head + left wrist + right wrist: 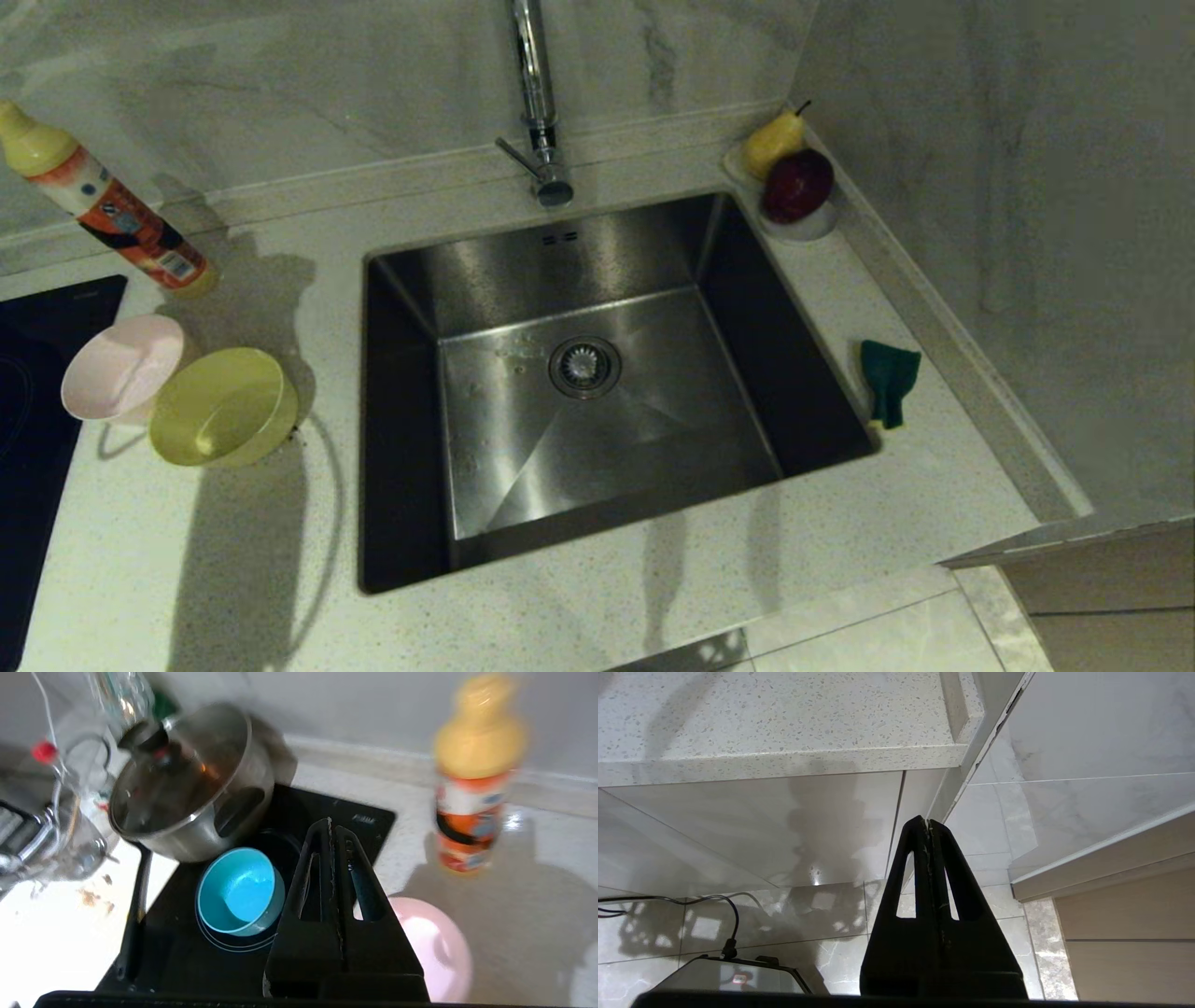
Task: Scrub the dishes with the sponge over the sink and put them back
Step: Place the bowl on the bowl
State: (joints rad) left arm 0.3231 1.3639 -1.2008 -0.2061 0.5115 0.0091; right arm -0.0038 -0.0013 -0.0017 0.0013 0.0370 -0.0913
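Left tool [332,823], closed, apparently above blue bowl [238,891], unseen overhead.

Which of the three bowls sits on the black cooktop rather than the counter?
The light blue bowl, upright on the black cooktop beside the steel pot. The pink bowl and yellow bowl are on the speckled counter, standing upright.
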